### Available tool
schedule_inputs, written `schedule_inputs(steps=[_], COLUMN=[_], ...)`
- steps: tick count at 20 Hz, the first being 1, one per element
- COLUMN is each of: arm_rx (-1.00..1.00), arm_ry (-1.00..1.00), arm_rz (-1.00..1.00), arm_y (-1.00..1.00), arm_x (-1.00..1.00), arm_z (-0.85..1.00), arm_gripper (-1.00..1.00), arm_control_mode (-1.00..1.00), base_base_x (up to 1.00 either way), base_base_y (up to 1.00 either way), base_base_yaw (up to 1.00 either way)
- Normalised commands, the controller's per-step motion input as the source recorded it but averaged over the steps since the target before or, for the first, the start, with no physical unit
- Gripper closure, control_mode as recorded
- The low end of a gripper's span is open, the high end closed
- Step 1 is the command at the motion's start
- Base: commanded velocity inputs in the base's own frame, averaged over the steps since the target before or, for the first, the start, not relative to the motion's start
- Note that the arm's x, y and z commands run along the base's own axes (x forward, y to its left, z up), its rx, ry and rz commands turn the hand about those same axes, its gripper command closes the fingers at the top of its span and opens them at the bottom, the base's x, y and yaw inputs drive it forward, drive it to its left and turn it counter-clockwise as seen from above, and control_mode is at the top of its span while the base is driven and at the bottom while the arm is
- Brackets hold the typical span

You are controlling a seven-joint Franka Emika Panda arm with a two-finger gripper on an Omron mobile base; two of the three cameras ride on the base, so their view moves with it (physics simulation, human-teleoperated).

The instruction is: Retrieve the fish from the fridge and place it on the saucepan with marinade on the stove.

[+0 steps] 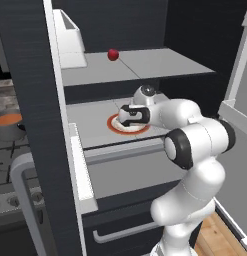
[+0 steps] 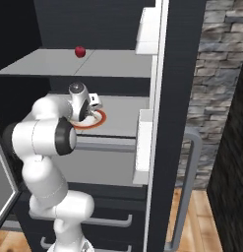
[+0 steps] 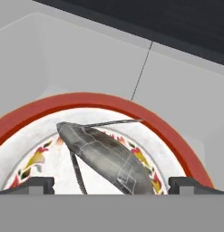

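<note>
From the camera behind the arm on its left, the black fridge [image 1: 30, 100] stands open with grey-white shelves inside. On the middle shelf sits an orange-rimmed white plate [image 1: 115, 126], and the white arm reaches in so that the gripper [image 1: 129, 120] hangs directly above that plate. A small red ball [image 1: 113, 54] rests on the shelf above the plate, towards the back. Beyond the fridge door's left edge, on the stove [image 1: 7, 165], is the saucepan [image 1: 7, 127] with its flat orange-red marinade [image 1: 7, 119].

From the camera behind the arm on its right, the plate [image 2: 96, 119] shows as an orange arc just past the hand [image 2: 86, 110], again on the middle shelf of the fridge [image 2: 157, 147]. The red ball [image 2: 80, 51] lies on the shelf above it.

From the camera on the hand, the fish [image 3: 104, 156] lies on the plate [image 3: 99, 102], a grey-silver, tapered body set diagonally, with thin fins or whiskers spreading from it. The two fingertips [image 3: 29, 185] stand wide apart, one on each side of the fish, not touching it.

The fish looks light, fairly stiff and probably smooth, so it may slip. The best hold seems to be across the thick middle of the body, where it is widest, not on the thin tail or fins. Turning the fingers square to its length first would likely help.
</note>
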Motion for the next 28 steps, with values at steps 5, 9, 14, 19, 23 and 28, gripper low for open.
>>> schedule_inputs(steps=[5,9,14,19,23,28], arm_rx=[0.0,-0.01,0.0,0.0,0.0,0.0], arm_ry=[0.0,0.0,0.0,0.0,0.0,0.0], arm_rz=[0.0,0.0,0.0,0.0,0.0,0.0], arm_y=[0.02,0.07,0.02,0.03,0.04,0.0], arm_x=[0.21,0.18,0.22,0.16,0.01,0.0], arm_z=[-0.13,-0.28,-0.1,-0.03,-0.08,0.0], arm_gripper=[-1.0,-1.0,-1.0,1.0,1.0,1.0], arm_control_mode=[-1.0,-1.0,-1.0,-1.0,-1.0,-1.0], base_base_x=[0.0,0.0,0.0,0.0,0.0,0.0], base_base_y=[0.0,0.0,0.0,0.0,0.0,0.0], base_base_yaw=[0.0,0.0,0.0,0.0,0.0,0.0])
